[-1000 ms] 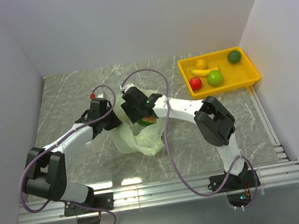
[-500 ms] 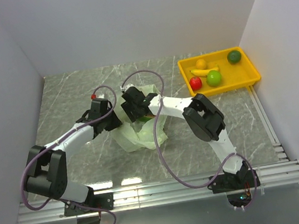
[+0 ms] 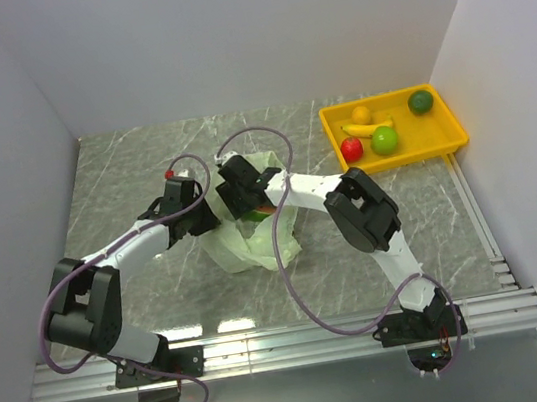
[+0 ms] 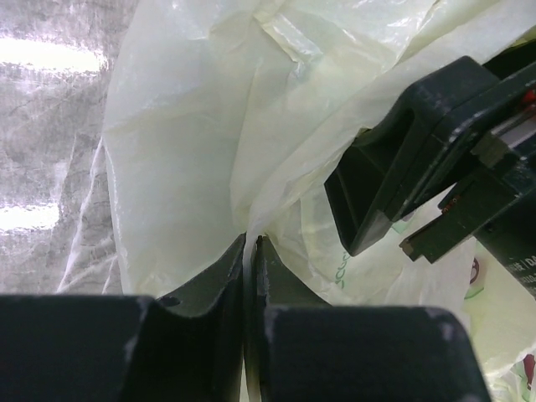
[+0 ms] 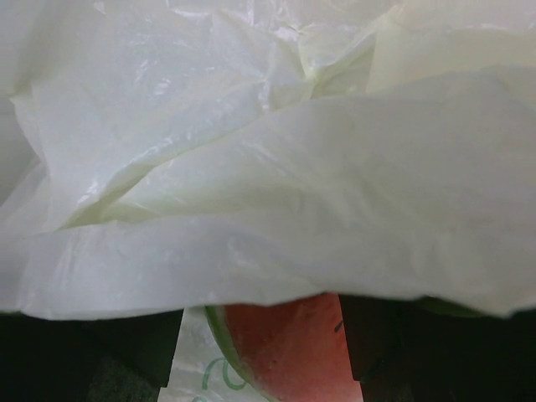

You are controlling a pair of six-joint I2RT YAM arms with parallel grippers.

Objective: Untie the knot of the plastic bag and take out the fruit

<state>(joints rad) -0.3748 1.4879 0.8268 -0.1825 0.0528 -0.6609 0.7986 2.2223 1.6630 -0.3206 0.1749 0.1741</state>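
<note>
The pale green plastic bag [image 3: 249,239] lies crumpled at mid-table. I see no knot. My left gripper [image 3: 197,215] is at the bag's left side, shut on a fold of its film [image 4: 249,251]. My right gripper [image 3: 240,190] reaches under the film from the back, and also shows in the left wrist view [image 4: 402,209]. A red watermelon slice [image 5: 280,347] sits between its fingers [image 5: 381,343], touching the right one, with a small gap by the left one. The fingertips are hidden under the film. The slice also shows from above [image 3: 263,209].
A yellow tray [image 3: 398,154] at the back right holds a banana [image 3: 359,130], a red apple [image 3: 351,149], a light green apple [image 3: 386,140], a small orange fruit [image 3: 362,113] and a dark green fruit [image 3: 421,101]. White walls close the left, back and right.
My right arm's elbow has swung left and its gripper has shifted slightly toward the back with the slice. The bag has stayed about as wide. My left gripper has barely moved.
</note>
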